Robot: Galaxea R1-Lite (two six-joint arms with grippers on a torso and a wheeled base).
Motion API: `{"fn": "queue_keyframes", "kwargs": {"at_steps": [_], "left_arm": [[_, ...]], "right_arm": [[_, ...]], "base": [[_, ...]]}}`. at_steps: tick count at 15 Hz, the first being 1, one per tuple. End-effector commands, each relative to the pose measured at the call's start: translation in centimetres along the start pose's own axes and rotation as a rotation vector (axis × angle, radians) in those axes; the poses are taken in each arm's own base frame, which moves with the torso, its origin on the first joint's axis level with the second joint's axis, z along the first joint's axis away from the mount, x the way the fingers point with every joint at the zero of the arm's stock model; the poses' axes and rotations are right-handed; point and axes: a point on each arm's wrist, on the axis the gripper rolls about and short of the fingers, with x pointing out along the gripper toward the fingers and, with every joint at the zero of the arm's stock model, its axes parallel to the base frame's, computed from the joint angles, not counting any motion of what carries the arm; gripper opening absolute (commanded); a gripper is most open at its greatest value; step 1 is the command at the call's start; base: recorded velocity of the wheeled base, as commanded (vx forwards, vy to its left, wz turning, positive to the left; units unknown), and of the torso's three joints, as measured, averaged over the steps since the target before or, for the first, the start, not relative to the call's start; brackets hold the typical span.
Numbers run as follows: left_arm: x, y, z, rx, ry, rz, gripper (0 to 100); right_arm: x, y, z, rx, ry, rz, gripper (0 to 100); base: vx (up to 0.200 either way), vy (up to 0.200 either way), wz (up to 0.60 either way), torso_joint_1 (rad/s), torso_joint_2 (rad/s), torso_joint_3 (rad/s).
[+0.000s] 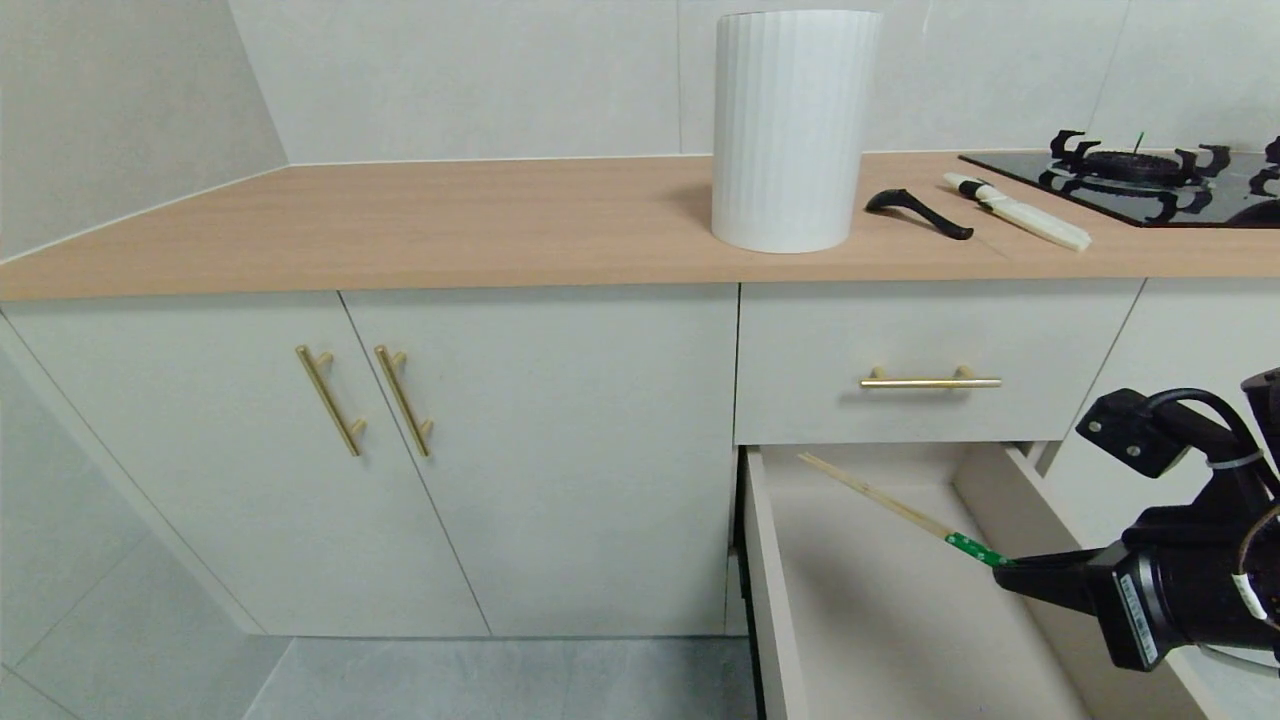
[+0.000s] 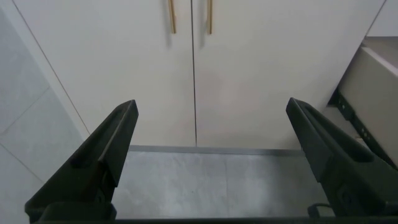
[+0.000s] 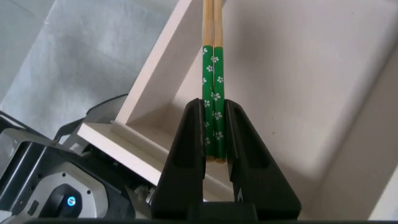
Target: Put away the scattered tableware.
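Two chopsticks [image 3: 212,81], clamped in our right gripper [image 3: 214,113], hang over the open drawer [image 1: 770,560]; we should lower and release them. Our left gripper [image 2: 211,112] is spread apart.

Pale tiled walls [image 1: 450,80], grey floor [image 1: 450,680], 2 cabinet doors [image 1: 560,450] (brass handles [image 1: 330,400]).

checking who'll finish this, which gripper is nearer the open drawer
Right. The right gripper holds chopsticks over the open drawer; the left gripper faces the cupboard doors beside it.
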Motion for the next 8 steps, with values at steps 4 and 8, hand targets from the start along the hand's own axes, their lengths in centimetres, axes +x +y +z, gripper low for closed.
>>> {"fn": "queue_keyframes", "kwargs": {"at_steps": [4,8], "left_arm": [[0.0,0.0,0.0,-0.001,0.0,0.001,100],[0.0,0.0,0.0,-0.001,0.0,0.001,100]], "right_arm": [[2.0,-0.2,0.0,0.011,0.067,-0.005,0],[8.2,-1.2,0.3,0.142,0.239,-0.044,0]], "base": [[0.0,0.0,0.0,-0.002,0.02,0.022],[0.0,0.0,0.0,0.0,0.0,0.0]]}}
